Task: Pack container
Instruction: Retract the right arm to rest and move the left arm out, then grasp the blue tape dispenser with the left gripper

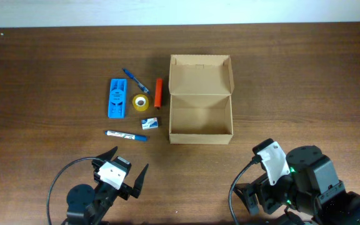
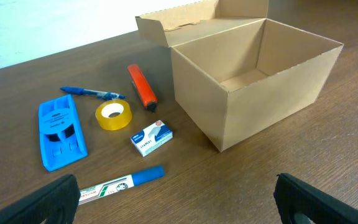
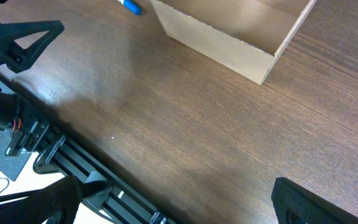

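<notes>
The container [image 1: 200,134] is a tan cardboard box, open and empty, with its flap lid [image 1: 200,74] standing back; it shows too in the left wrist view [image 2: 278,99] and the right wrist view [image 3: 222,40]. To its left lie a blue-capped marker [image 1: 125,134] [image 2: 120,184], a small staples box [image 1: 150,123] [image 2: 151,138], a yellow tape roll [image 1: 140,102] [image 2: 113,116], a red tube [image 1: 158,92] [image 2: 142,86], a blue pen [image 1: 135,81] and a flat blue plastic holder. My left gripper [image 1: 130,158] [image 2: 179,202] is open just short of the marker. My right gripper [image 3: 179,199] is open over bare wood, near the box's front right.
The table's front edge with a black rail [image 3: 92,177] runs under the right gripper's left finger. The left arm's finger [image 3: 30,37] shows at far left in the right wrist view. Cables loop beside both arm bases [image 1: 55,187].
</notes>
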`<state>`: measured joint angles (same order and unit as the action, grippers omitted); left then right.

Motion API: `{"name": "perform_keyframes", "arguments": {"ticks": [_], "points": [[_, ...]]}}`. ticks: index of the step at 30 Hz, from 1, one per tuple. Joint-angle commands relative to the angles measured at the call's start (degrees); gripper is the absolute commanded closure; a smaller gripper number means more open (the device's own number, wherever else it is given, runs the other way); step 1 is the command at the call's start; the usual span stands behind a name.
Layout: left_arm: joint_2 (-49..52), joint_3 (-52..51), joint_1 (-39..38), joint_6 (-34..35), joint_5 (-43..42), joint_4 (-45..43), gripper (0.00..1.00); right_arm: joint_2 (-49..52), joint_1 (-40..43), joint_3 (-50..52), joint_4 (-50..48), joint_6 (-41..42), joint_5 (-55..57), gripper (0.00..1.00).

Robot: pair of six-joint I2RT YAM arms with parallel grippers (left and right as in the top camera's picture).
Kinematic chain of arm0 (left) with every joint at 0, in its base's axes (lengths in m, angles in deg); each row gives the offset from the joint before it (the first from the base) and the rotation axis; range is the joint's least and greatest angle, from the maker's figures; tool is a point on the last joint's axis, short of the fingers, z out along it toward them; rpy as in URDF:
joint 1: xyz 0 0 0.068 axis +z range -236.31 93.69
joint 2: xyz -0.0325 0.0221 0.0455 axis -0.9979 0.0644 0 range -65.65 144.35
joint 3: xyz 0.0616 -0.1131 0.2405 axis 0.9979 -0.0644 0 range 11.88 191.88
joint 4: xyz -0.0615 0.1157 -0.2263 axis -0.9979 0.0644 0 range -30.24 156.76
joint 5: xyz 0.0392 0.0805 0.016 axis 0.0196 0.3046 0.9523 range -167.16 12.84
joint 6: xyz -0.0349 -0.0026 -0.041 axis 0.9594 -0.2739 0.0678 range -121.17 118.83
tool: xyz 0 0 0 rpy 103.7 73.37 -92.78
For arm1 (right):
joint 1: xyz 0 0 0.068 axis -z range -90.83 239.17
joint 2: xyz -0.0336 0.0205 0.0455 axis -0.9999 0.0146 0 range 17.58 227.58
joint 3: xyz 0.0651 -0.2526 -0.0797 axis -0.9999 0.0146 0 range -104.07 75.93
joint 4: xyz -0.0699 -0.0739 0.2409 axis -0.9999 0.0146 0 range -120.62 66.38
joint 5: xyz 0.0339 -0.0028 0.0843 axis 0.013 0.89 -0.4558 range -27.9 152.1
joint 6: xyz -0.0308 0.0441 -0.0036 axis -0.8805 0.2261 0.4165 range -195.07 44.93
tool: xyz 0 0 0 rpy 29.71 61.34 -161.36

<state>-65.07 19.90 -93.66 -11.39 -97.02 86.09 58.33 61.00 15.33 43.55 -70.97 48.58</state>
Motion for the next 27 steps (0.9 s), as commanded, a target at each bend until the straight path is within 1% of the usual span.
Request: {"name": "perform_keyframes", "arguments": {"ticks": [1,8,9,11,12,15,18,23,24,27], "points": [[-0.28,-0.44,0.28,0.5,0.13,-0.07,0.0,-0.17,-0.28,-0.81,0.0,0.02,0.09,0.01],[-0.28,-0.44,0.28,0.96,0.17,-1.38,0.01,-0.17,-0.28,-0.81,0.0,0.0,0.09,0.01],[-0.28,-0.44,0.28,2.91,0.2,-1.44,0.0,-0.17,-0.28,-0.81,0.0,0.02,0.09,0.01],[-0.28,-0.33,0.28,8.94,0.15,-2.38,0.0,-0.17,-0.28,-0.81,0.0,0.0,0.09,0.01],[-0.11,0.26,0.28,10.25,0.2,-2.82,0.0,-0.15,-0.28,-0.81,0.0,0.02,0.09,0.01],[2.69,4.02,0.28,10.25,1.95,-2.73,0.0,-0.17,-0.28,-0.81,0.0,0.02,0.09,0.01],[10.38,9.05,0.28,10.23,5.73,-1.46,0.0,-0.15,-0.28,-0.81,0.0,0.02,0.09,0.01],[31.28,21.44,0.28,10.25,8.22,0.26,0.0,-0.17,-0.28,-0.81,0.0,0.0,0.09,0.01],[34.56,23.85,0.28,10.25,9.14,1.31,0.01,-0.15,-0.28,-0.81,0.0,0.0,0.09,0.01],[44.33,32.98,0.31,10.21,16.24,7.69,0.0,-0.17,-0.28,-0.81,0.0,0.02,0.09,0.01]]}}
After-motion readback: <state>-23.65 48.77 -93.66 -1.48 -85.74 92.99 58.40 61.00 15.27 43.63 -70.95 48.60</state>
